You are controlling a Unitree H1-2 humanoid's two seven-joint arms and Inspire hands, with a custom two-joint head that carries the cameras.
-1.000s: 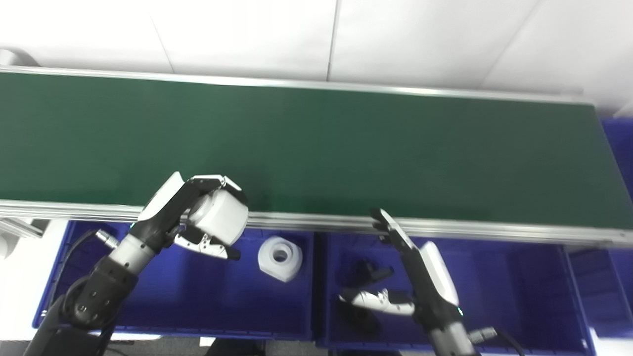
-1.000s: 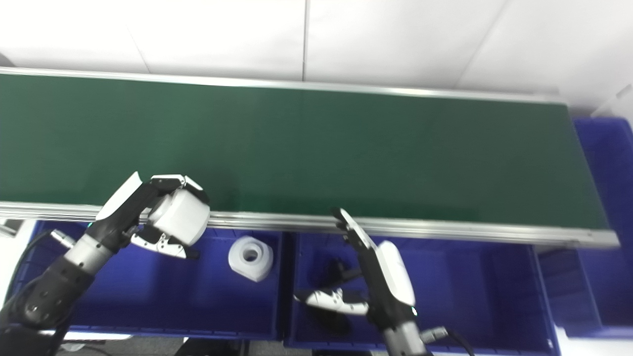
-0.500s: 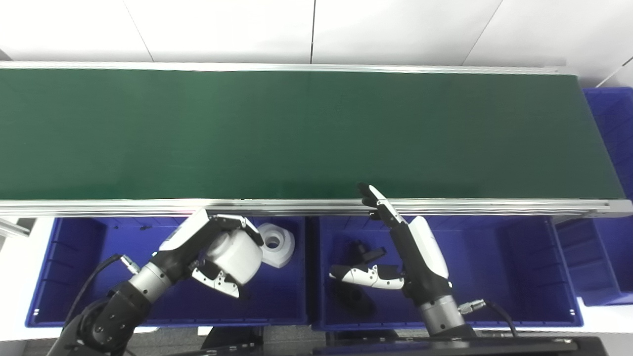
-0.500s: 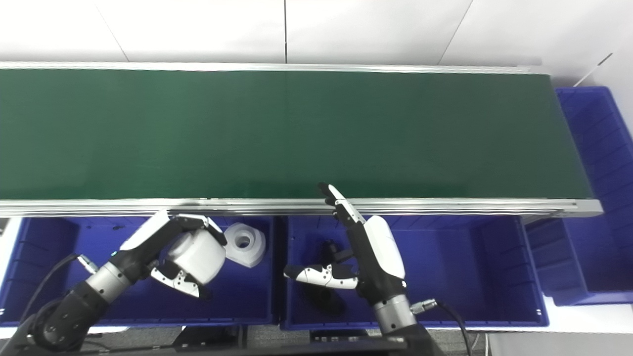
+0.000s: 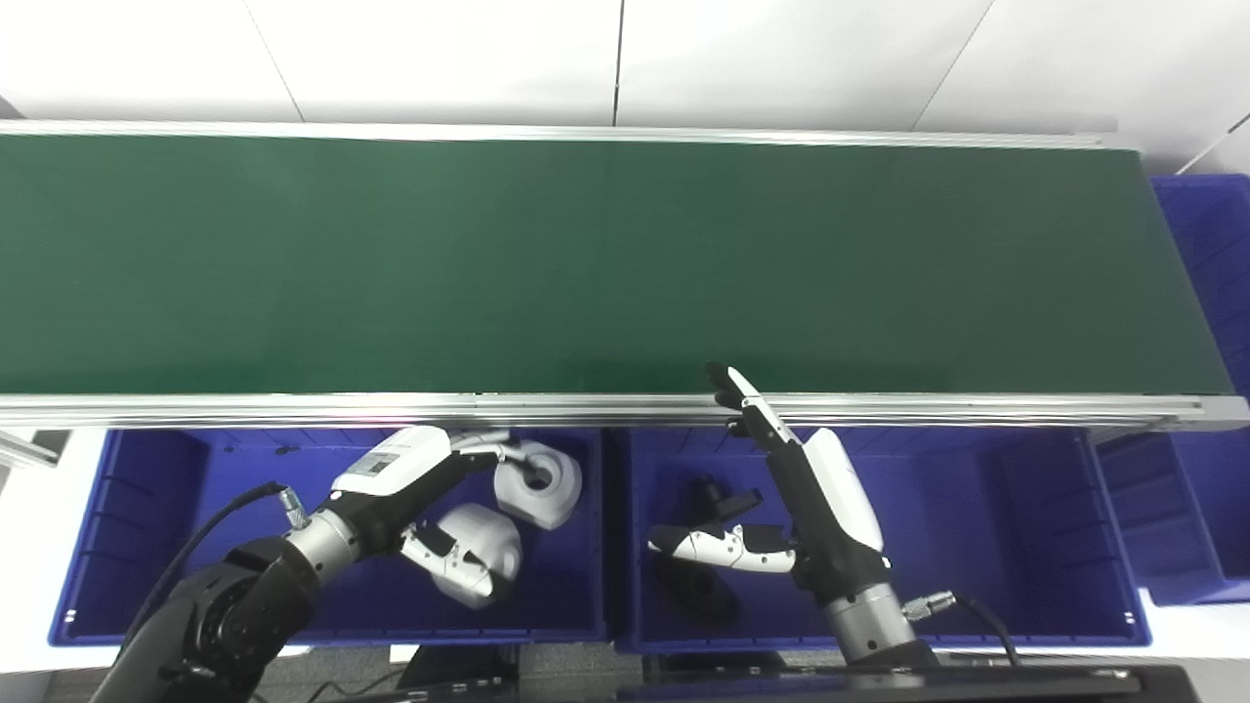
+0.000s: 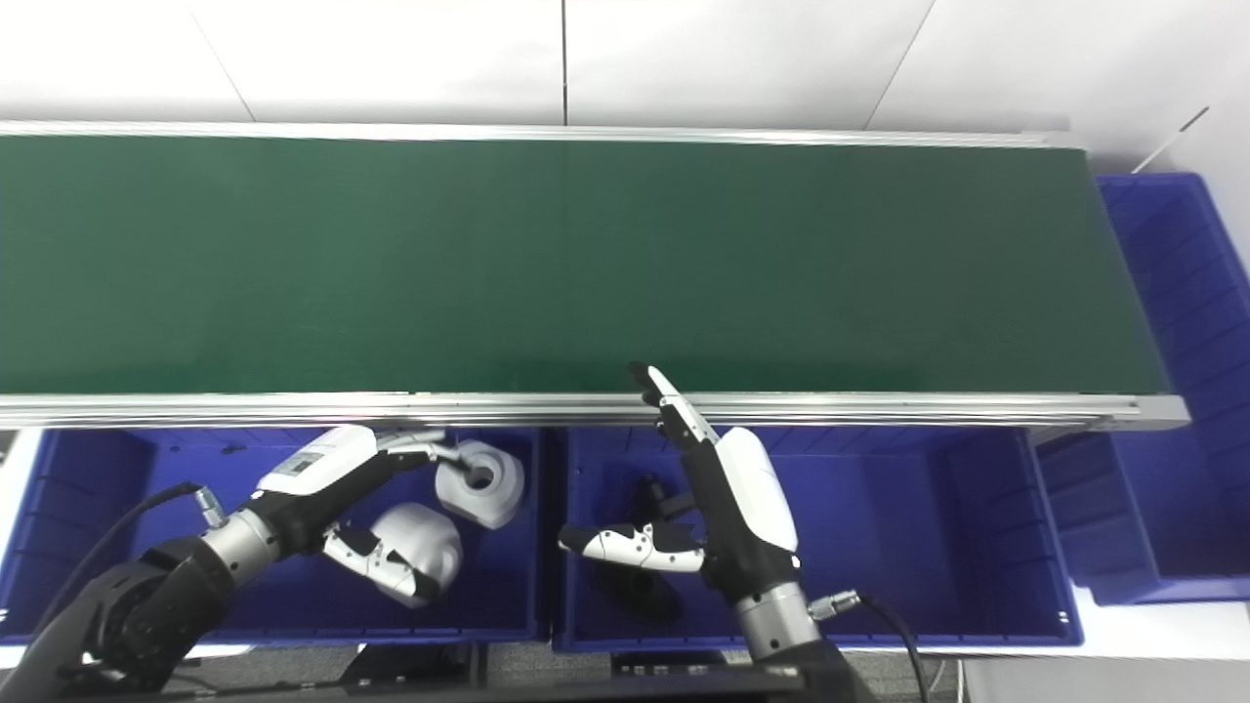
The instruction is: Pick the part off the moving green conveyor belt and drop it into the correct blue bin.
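White wall panels are filling the far background; below them the long dark green conveyor belt is running left to right across the scene between silver aluminium rails, and its surface is carrying no part; along the near side, below the rail, deep blue plastic bins are sitting so that a part can simply be dropped off the belt's edge; the left blue bin is holding two white parts, the middle blue bin is holding dark black parts that are hard to make out in shadow, and another blue bin is standing at the far right end of the belt.

The black-and-white left hand is reaching down inside the left bin with its fingers spread apart, holding nothing; the rounded white plastic part is lying loose just beside its thumb, probably just let go; a second white part with a centre hole is resting beyond it, at the fingertips.

The black-and-white right hand is waiting over the middle bin, fingers extended towards the rail, thumb splayed leftward, empty.

A small label is showing on the back of the left hand; its writing is too small to read.
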